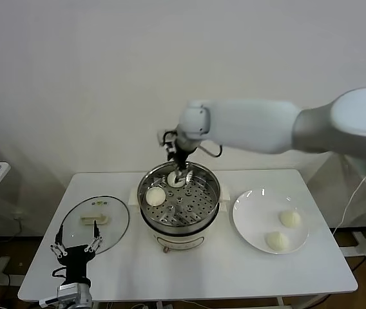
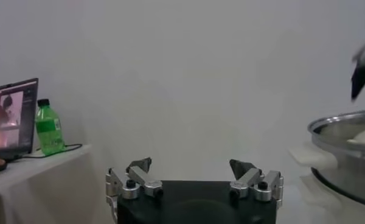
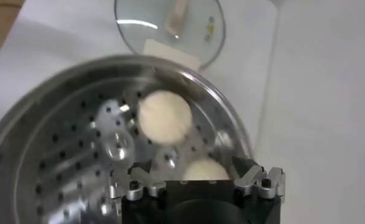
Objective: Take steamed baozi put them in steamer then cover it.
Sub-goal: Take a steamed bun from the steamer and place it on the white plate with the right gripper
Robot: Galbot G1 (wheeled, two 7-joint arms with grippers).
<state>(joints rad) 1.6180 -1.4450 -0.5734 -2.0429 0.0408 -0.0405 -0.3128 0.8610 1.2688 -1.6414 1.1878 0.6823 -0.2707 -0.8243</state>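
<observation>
The steamer (image 1: 203, 205) stands mid-table, uncovered. One baozi (image 1: 155, 195) lies on its perforated tray at the left. A second baozi (image 3: 204, 171) lies at the tray's far side, between the fingers of my right gripper (image 1: 180, 170), which hangs just above it. In the right wrist view the right gripper (image 3: 194, 175) is open, its fingertips apart from that bun, and the first baozi (image 3: 164, 117) lies beyond it. Two more baozi (image 1: 290, 219) (image 1: 276, 240) sit on the white plate (image 1: 250, 222). The cover (image 1: 96, 222) lies flat left of the steamer. My left gripper (image 1: 75, 248) is open and empty at the cover's near edge.
The table's front edge (image 1: 189, 296) runs just before my left gripper. In the left wrist view a green bottle (image 2: 47, 128) and a laptop (image 2: 12, 119) stand on a side table, and the steamer's rim (image 2: 344, 125) shows at the side.
</observation>
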